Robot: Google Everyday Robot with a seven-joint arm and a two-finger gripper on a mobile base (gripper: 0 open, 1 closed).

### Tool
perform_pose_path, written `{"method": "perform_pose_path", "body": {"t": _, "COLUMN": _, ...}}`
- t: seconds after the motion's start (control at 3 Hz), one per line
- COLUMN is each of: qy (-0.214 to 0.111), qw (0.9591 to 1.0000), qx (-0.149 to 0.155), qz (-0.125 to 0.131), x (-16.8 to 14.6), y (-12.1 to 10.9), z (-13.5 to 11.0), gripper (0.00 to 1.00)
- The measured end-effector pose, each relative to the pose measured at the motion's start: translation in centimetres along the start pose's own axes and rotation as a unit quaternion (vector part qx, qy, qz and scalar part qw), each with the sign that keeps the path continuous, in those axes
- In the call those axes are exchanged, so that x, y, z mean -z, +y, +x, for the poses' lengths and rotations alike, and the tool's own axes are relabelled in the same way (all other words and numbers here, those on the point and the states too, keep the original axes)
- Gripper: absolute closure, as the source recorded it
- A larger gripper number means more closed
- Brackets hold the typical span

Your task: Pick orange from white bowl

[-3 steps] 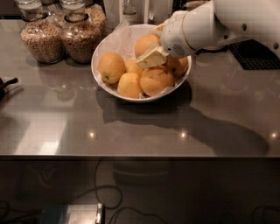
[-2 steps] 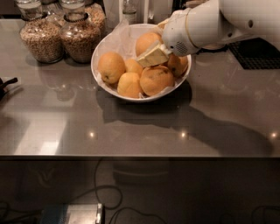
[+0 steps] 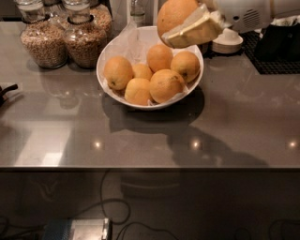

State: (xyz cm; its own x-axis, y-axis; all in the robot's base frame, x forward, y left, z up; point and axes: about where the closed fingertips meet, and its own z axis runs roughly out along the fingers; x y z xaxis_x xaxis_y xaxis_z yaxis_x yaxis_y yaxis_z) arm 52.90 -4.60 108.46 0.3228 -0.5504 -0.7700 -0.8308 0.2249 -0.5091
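My gripper (image 3: 190, 26) is at the top of the camera view, above the back right of the white bowl (image 3: 108, 83). It is shut on a large orange (image 3: 174, 14) and holds it clear above the bowl. Its cream-coloured fingers (image 3: 197, 30) wrap the fruit's right and lower side. The bowl is lined with crinkled white paper and holds several more oranges (image 3: 161, 85). The white arm comes in from the upper right.
Two glass jars of grain (image 3: 43, 42) (image 3: 86, 40) stand at the back left of the dark grey counter (image 3: 150, 136). Stacked white saucers (image 3: 227, 43) and a black mat (image 3: 276, 51) are at the back right. The counter's front edge runs across the middle.
The gripper was down in the bowl around an orange. It has risen with that orange in its hold, well above the bowl.
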Motion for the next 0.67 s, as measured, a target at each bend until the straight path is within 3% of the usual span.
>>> {"method": "perform_pose_path", "body": {"t": 0.33, "qy": -0.024, "qw": 0.9963, "qx": 0.083, "qz": 0.004, "x": 6.1, "y": 2.3, "z": -6.6, "gripper": 1.00}}
{"method": "perform_pose_path", "body": {"t": 0.67, "qy": -0.055, "qw": 0.9903, "qx": 0.127, "qz": -0.002, "x": 9.5, "y": 4.9, "z": -9.3, "gripper": 1.00}}
